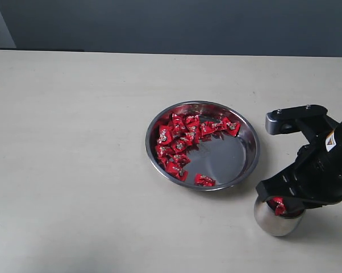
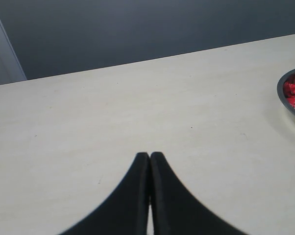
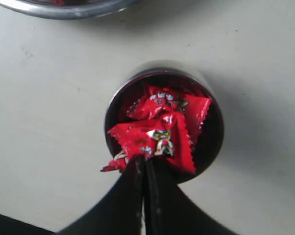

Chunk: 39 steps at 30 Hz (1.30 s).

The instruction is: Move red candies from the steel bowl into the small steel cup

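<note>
Over the small steel cup (image 3: 162, 68), only the wrist view clearly shows the gripper (image 3: 145, 164) pinching a red candy (image 3: 155, 139).

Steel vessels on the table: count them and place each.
2: the steel bowl mid-table, and the small steel cup beside it, under the right gripper. None seems hidden.

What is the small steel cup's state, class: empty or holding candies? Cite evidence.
Holding candies. Looking down into the small steel cup, the right wrist view shows several red candies inside.
</note>
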Each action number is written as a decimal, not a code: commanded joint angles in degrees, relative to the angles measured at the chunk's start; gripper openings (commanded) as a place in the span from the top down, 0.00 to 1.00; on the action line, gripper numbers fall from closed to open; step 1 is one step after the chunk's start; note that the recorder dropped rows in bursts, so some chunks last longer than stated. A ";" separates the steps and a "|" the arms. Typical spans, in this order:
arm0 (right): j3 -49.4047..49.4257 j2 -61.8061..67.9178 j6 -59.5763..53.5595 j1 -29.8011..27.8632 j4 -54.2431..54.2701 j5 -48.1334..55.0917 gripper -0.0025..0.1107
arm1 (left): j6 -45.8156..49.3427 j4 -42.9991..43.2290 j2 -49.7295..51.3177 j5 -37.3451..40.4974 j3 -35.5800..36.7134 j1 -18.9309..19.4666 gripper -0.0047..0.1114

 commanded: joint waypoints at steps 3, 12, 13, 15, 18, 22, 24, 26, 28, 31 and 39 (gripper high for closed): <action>0.12 -0.11 -0.37 -0.25 -0.54 0.68 0.96 | -0.32 0.11 -0.25 -0.38 0.06 -0.47 0.96; 0.01 -0.11 -0.27 -0.25 -1.64 0.80 0.77 | -0.32 0.11 -0.25 -0.38 0.06 -0.47 0.96; 0.01 -0.11 -0.16 -0.25 -1.92 0.80 0.77 | -0.32 0.11 -0.25 -0.38 0.06 -0.47 0.96; 0.01 -0.11 -0.16 -0.25 -2.04 0.80 0.77 | -0.32 0.11 -0.25 -0.38 0.06 -0.47 0.96; 0.01 -0.11 -0.02 -0.25 -2.01 0.80 0.77 | -0.32 0.11 -0.25 -0.38 0.06 -0.47 0.96; 0.01 -0.25 -0.03 -0.25 -2.01 0.80 0.77 | -0.32 0.11 -0.25 -0.38 0.06 -0.47 0.96; 0.01 -1.43 -0.03 -0.25 -2.01 0.80 0.77 | -0.32 0.11 -0.25 -0.38 0.06 -0.47 0.96; 0.01 -3.67 -0.03 -0.25 -2.01 0.82 0.77 | -0.32 0.11 -0.25 -0.38 0.06 -0.47 0.96; 0.01 -5.55 -0.03 -0.25 -2.07 1.65 0.77 | -0.32 0.11 -0.25 -0.38 0.06 -0.47 0.96; 0.01 -6.32 0.05 -0.25 -2.16 2.52 0.77 | -0.32 0.11 -0.25 -0.38 0.06 -0.47 0.96; 0.01 -20.71 0.73 -0.25 -2.06 -14.68 0.98 | -0.32 0.11 -0.25 -0.38 0.06 -0.47 0.96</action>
